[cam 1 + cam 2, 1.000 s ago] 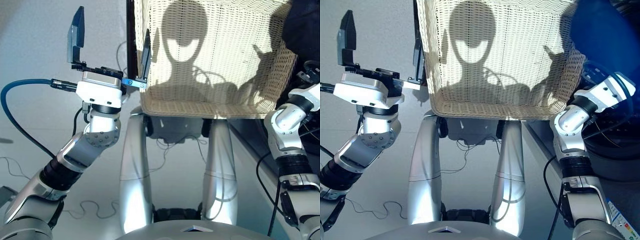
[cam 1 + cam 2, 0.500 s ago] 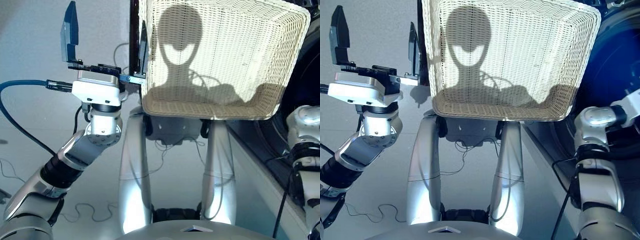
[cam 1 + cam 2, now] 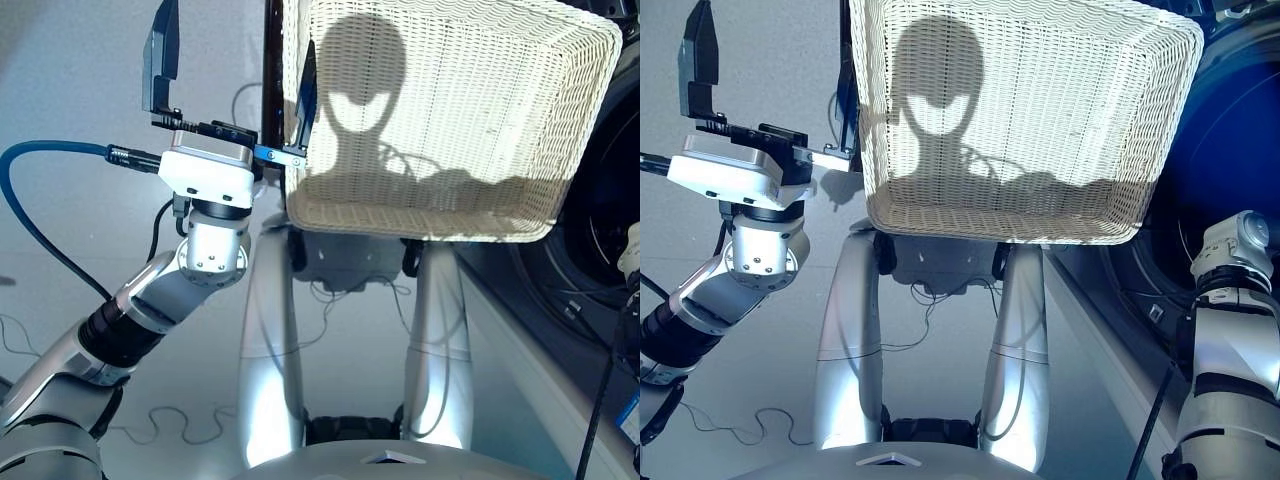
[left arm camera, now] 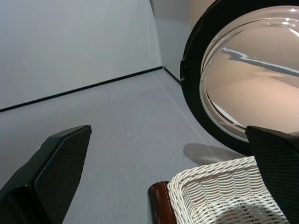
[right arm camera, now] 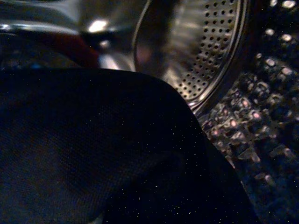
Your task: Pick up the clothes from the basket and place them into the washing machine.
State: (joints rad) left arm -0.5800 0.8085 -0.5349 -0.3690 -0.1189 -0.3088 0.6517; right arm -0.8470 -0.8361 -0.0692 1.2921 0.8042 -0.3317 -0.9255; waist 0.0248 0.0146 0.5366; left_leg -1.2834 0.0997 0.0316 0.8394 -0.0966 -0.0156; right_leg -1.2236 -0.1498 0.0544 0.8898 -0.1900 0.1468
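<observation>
The left gripper point(image 3: 232, 70) stands spread wide and empty, its two black fingers point(image 3: 160, 58) upright just beside the left rim of the basket point(image 3: 440, 215); the right gripper is out of the head views, and in its wrist view a dark cloth point(image 5: 93, 154) fills the foreground and hides the fingers, so whether it is clenched on that cloth or has let go I cannot tell.

Past the cloth lies the studded metal drum point(image 5: 219, 51) of the washing machine point(image 3: 600, 220), so this garment looks to be at or inside the opening; the basket itself shows only bare wicker, with no clothes left in it.

The cloth reads as soft, light and limp; it would sag and drape rather than hold shape, and could snag on the drum's lip; a pinch at a bunched fold would serve best.

The round glass door point(image 4: 243, 79) stands swung out beyond the basket.
</observation>
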